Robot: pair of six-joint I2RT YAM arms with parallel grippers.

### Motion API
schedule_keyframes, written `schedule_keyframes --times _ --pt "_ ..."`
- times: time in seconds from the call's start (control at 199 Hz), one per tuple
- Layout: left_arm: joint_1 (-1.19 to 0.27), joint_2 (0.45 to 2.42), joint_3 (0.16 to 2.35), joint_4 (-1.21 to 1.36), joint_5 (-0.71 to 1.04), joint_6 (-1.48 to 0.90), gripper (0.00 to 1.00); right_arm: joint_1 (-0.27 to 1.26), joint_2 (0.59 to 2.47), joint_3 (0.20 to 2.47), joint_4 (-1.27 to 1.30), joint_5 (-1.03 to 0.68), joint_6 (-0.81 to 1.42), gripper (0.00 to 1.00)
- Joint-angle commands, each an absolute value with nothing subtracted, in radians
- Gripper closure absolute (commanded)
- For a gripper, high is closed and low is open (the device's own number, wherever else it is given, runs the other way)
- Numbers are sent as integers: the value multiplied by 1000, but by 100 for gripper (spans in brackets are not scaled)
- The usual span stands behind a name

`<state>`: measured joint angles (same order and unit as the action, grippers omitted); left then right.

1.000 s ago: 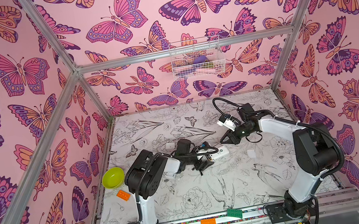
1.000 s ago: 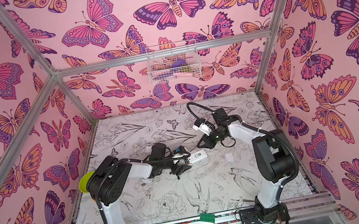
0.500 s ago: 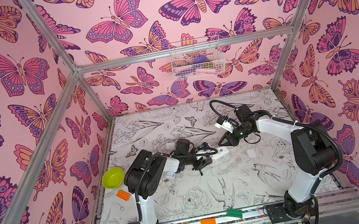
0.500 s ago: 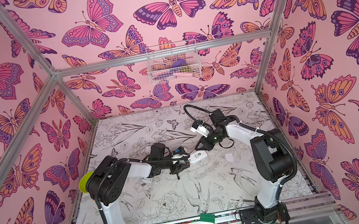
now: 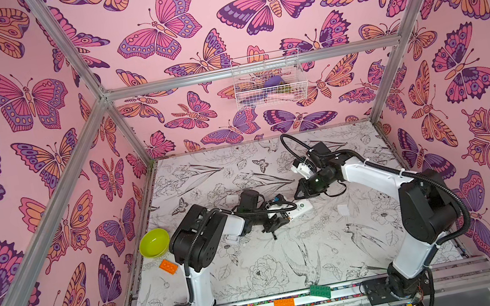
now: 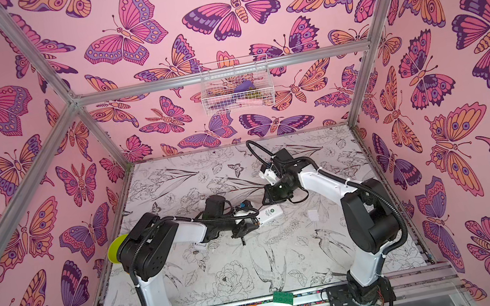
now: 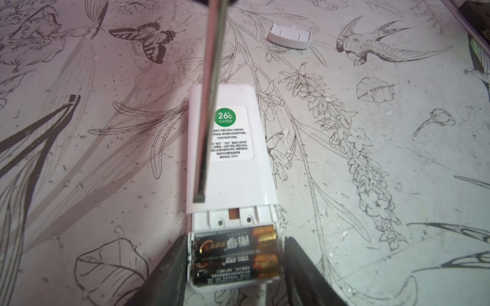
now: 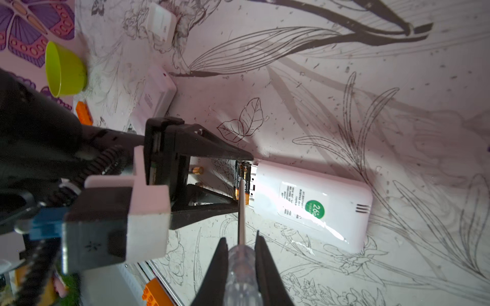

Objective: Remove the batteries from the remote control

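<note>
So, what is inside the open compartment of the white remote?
Two black batteries with gold ends lie side by side in the remote, filling its bay. The contacts and the floor beneath them are covered.

Remote (image 7: 233,164): white, green round sticker. Batteries (image 7: 236,254): black, gold ends. Screwdriver (image 8: 241,267): clear handle, silver shaft. Bowl (image 5: 154,243): lime green. Bricks (image 5: 284,304): two orange, one green. Mat (image 5: 257,267): white, black line-drawn flowers and birds. Walls (image 5: 218,46): pink, purple-and-orange butterflies.

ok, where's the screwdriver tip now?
In the left wrist view the tip of the screwdriver is over the back of the white remote, just short of the batteries in its open bay; the right gripper holds the handle, mid-table.
</note>
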<state>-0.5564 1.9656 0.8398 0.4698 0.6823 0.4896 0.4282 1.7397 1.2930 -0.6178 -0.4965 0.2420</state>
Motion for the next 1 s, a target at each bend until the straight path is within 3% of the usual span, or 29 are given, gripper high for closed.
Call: schedule_keyframes --times 0.0,0.998 --pt "-552 1968 825 408 695 504 47 458 1764 1341 -699 -413 360 100" --pt "-563 1965 807 434 677 513 47 603 1862 1334 -682 -243 539 100"
